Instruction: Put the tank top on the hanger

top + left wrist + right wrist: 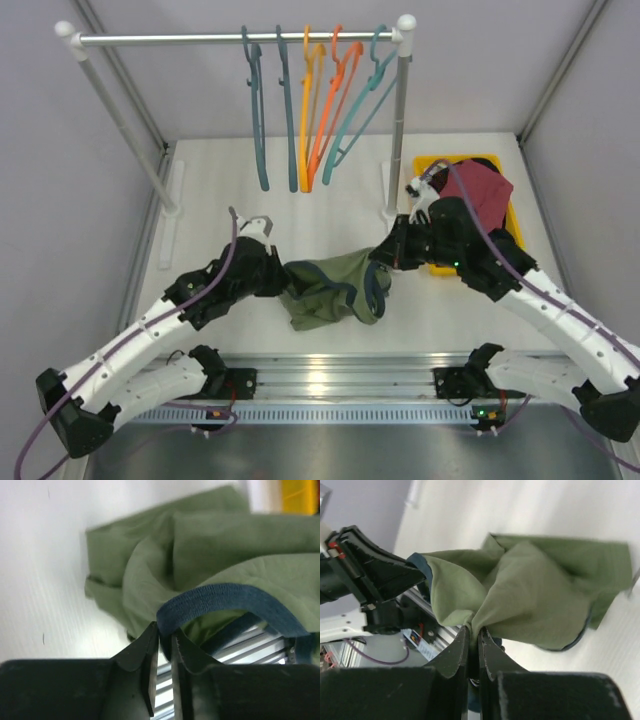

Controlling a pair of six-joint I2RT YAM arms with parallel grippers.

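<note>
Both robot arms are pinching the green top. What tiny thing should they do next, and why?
Probably ease the arms apart a little. The left fingers pinch the dark trim, the right fingers pinch a green fold, and the tank top sags bunched and creased between them. Stretching it out should likely show its openings.

Tank top [335, 285] bunched, ends held by left hand [284, 276] and right hand [384, 258].

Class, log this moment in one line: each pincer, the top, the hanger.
tank top: bunched, held both ends | left pincer: shut on its trim | right pincer: shut on fabric | hanger: on rail
</note>
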